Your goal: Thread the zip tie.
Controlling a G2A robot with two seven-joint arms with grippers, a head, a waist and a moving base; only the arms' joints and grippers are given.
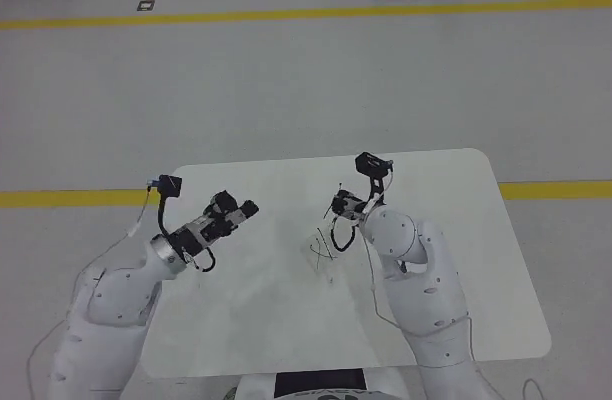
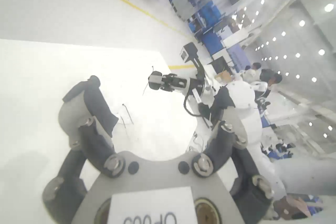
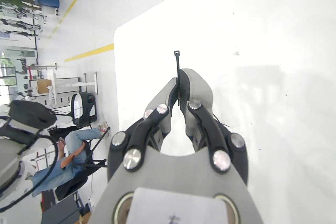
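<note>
My right gripper point(image 3: 179, 83) is shut on a thin black zip tie point(image 3: 178, 70). The tie's strap is pinched between the pads and its square head point(image 3: 177, 53) sticks out past the fingertips, above the white table point(image 3: 262, 51). From above, the right gripper point(image 1: 344, 207) hovers over the table's middle. My left gripper point(image 2: 157, 91) stands open with nothing in it, and from above the left gripper point(image 1: 236, 213) is to the left of the right one and faces it. The left wrist view has the right gripper point(image 2: 155, 81) with the tie's tail point(image 2: 145, 89) hanging below it.
A few loose black zip ties point(image 1: 324, 250) lie on the table just below the right gripper, and the loose ties point(image 2: 126, 114) lie between the two grippers. The white table point(image 1: 286, 320) has rounded corners, with floor and yellow lines beyond.
</note>
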